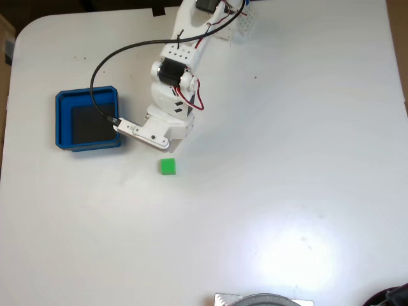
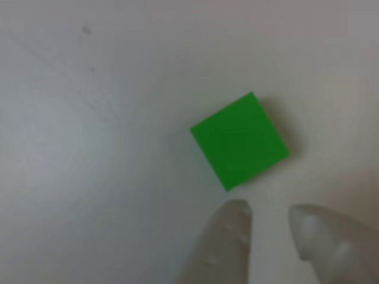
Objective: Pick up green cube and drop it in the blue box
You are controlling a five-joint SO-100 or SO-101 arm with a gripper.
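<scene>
The green cube (image 2: pixel 240 141) lies free on the white counter (image 1: pixel 287 159), just past the tips of the gripper (image 2: pixel 269 222), to the right of the blue box (image 1: pixel 62 121) in the fixed view. The gripper holds nothing, its fingers only a little apart. The cube looks light and stiff (probably smooth), so take it across two opposite flat faces.

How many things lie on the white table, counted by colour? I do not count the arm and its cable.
Green: 1, the green cube, free on the table, just ahead of the gripper in the other view.
Blue: 1, the blue box, nothing inside.
Total: 2
</scene>
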